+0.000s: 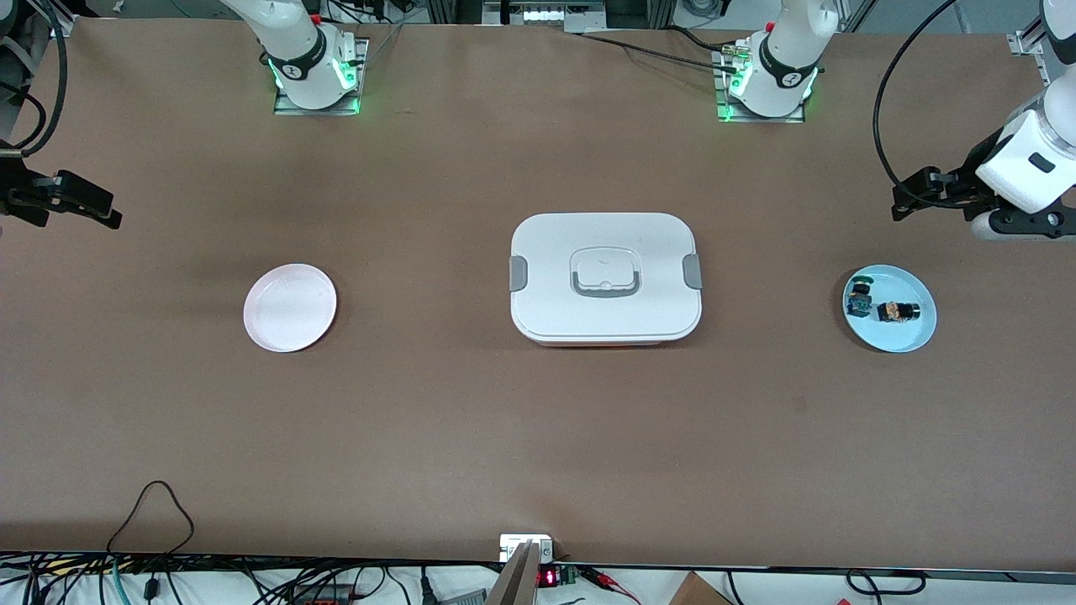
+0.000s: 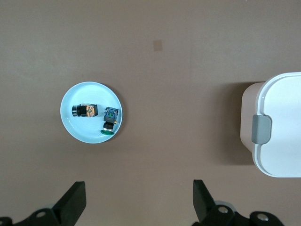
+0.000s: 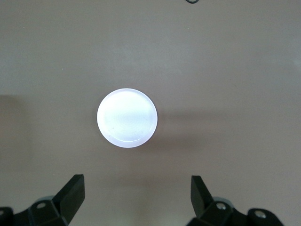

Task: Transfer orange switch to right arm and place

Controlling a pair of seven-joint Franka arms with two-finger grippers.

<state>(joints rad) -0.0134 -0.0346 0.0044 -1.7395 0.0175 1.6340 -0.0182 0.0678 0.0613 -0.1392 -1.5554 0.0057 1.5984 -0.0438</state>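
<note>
Orange switch lies in blue dish; left claw, right claw hover released.

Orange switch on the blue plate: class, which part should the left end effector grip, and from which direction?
Grip the orange switch across its short black barrel, coming straight down from above. It lies on its side in the blue plate, apart from the green-capped switch, so the rounded flanks look free for the open left end effector.
</note>
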